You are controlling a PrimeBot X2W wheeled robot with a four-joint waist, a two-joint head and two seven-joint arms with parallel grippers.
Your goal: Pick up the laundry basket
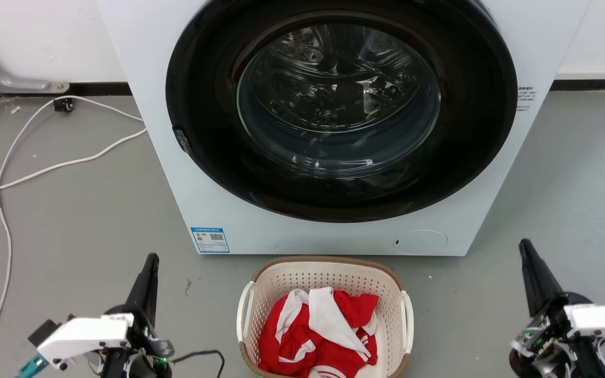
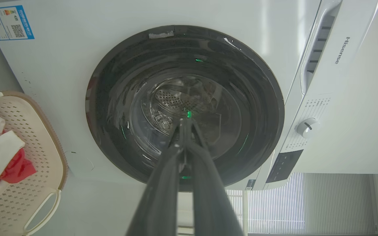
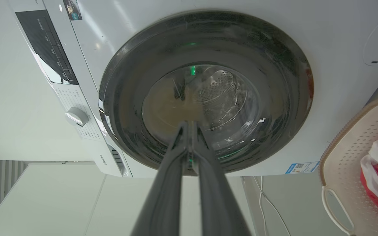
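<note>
Washer (image 1: 218, 210) stands at the back on the floor. Basket (image 1: 329, 275) sits on the floor just before it, midway between the arms, with red-and-white cloth (image 1: 323, 331) inside. Left gripper (image 1: 152, 260) and right gripper (image 1: 525, 247) flank the basket, clear of it, fingers clenched together on nothing.

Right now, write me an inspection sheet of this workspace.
Surface: grey floor, a few small specks.
Job's things: laundry basket on the floor before the washing machine, holding red-and-white clothing.
Clutter: nothing seen.
Grippers: left gripper and right gripper shut, flanking the basket, touching nothing.
Cables: white cable loose on the floor at left; dark cable by the left gripper.
Surroundings: washing machine door closed; white wall behind.
</note>
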